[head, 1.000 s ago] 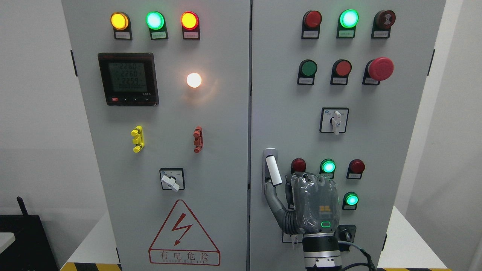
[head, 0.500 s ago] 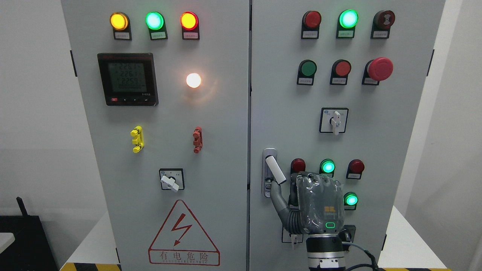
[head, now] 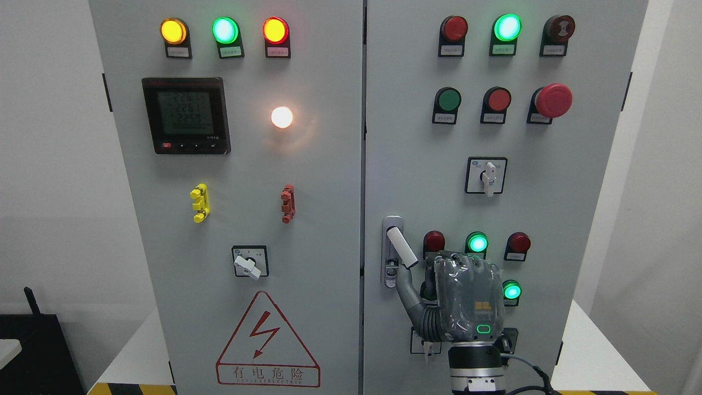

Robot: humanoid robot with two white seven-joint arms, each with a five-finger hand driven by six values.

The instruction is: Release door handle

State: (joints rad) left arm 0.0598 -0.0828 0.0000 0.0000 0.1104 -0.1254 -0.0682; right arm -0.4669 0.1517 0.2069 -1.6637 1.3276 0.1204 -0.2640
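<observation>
A grey cabinet [head: 307,181] filled the view. The handle [head: 401,247], swung out on the right door, was just touched by the right hand [head: 463,299], thumb up, fingers curled, nothing gripped. Lamps [head: 477,242] were partly blocked.

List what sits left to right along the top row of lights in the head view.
Yellow light → green light → red light → dark red light → bright green light → dark red buzzer.

Grey right hand [head: 466,299] under clear film, green-lit oval, ribbed thumb, silver wrist.
</observation>
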